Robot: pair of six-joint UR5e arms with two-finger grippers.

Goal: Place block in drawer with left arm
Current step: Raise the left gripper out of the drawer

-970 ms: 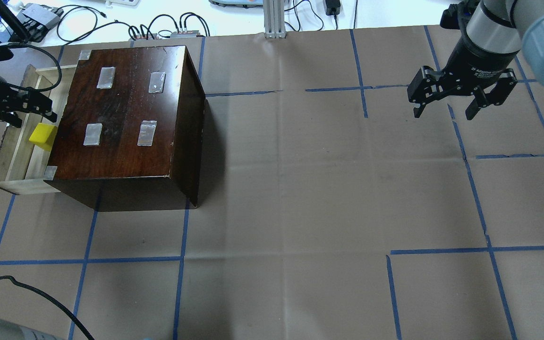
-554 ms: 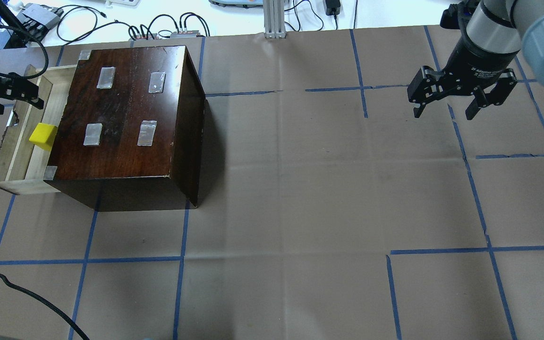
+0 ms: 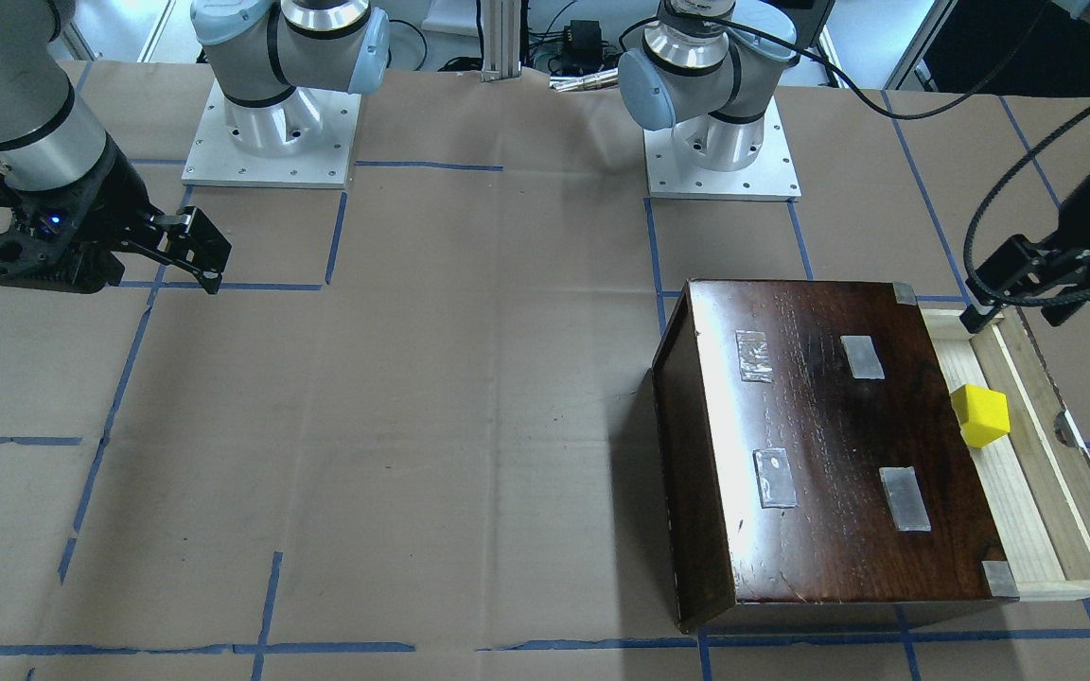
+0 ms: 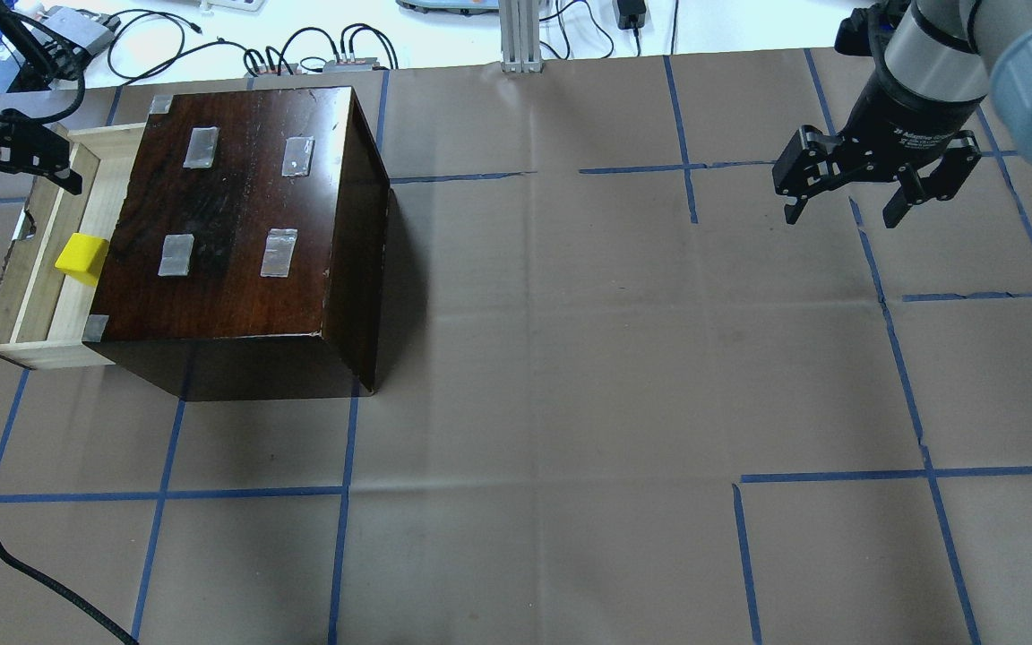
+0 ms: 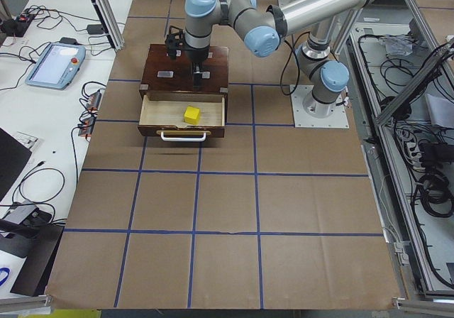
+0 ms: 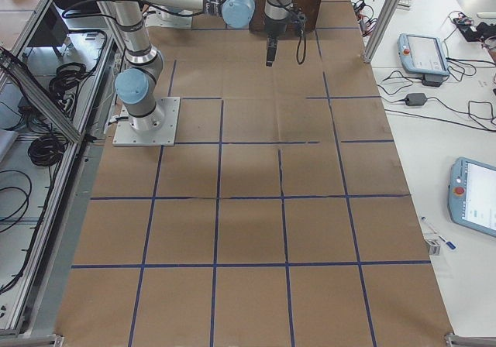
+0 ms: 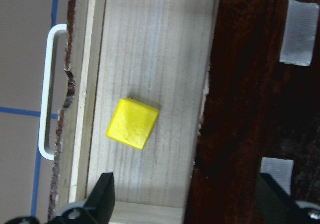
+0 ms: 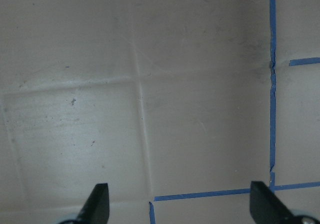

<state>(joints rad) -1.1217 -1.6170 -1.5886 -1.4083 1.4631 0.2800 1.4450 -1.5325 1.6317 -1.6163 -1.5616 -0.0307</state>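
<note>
Over on the robot's left side of the paper-covered table (image 4: 570, 358) sat the big dark glossy box (image 4: 238, 215), with a few tape patches (image 4: 201, 146) stuck on its top. The left arm (image 5: 323, 2) reached out over that box, and the right arm (image 4: 937, 54) hung way off on the other side, over bare paper. The pale wood drawer (image 4: 32, 313) was pulled out of the box, with a white handle (image 7: 47, 91) on its dark front. The left gripper (image 3: 1015, 314) hovered above one end of the drawer, fingers spread wide with nothing between them. The right gripper (image 4: 840, 215) was spread apart too, also empty. The little yellow block (image 7: 133, 123) sat flat on the drawer floor, about halfway along its length, not touching either gripper.
</note>
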